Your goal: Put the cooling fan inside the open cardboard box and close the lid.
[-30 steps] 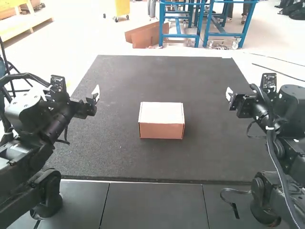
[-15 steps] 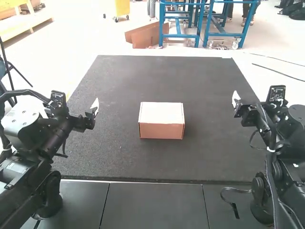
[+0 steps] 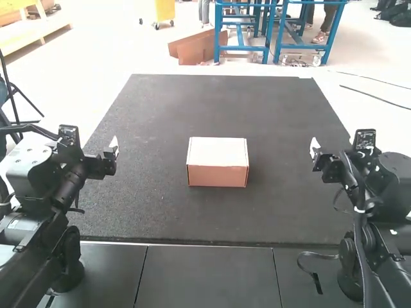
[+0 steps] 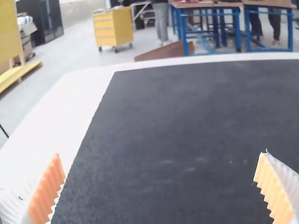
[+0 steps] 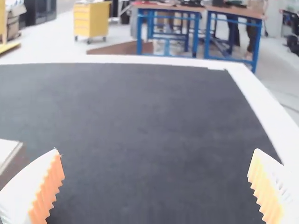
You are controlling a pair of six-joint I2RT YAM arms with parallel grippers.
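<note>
The cardboard box (image 3: pixel 217 160) was seen shut at the middle of the surface (image 3: pixel 192 102), with the left gripper (image 4: pixel 159 191) and right gripper (image 5: pixel 156 186) held wide open well apart from it, so an untucked lid might have sprung up.

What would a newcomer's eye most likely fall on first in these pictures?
The cardboard box stands out first, alone in the middle of the black mat, with its lid lying flat and shut. Next come the left gripper and the right gripper, one to each side of the box near the mat's side edges, both with fingers open and holding nothing.
</note>
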